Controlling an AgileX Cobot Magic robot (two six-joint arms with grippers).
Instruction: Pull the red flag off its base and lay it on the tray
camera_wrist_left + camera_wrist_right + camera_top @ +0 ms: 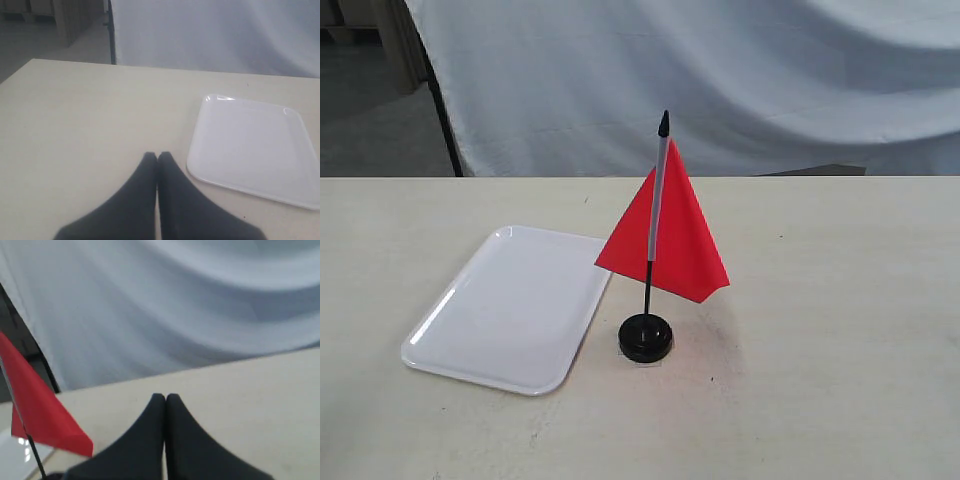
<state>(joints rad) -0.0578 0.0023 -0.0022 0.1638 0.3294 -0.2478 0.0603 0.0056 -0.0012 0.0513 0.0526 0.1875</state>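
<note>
The red flag (670, 235) stands upright in the round black base (645, 337) near the table's middle, its black tip pointing up. Just left of the base lies the white tray (510, 310), with nothing on it. Neither gripper shows in the exterior view. In the left wrist view my left gripper (158, 156) is shut and holds nothing, with the tray (255, 147) a short way off. My right gripper (165, 397) is shut and holds nothing too, and the red flag (42, 417) stands apart from it.
The table (840, 300) is pale beige, and a white cloth (720, 70) hangs behind its far edge. A dark floor and wooden furniture show beyond the far left corner.
</note>
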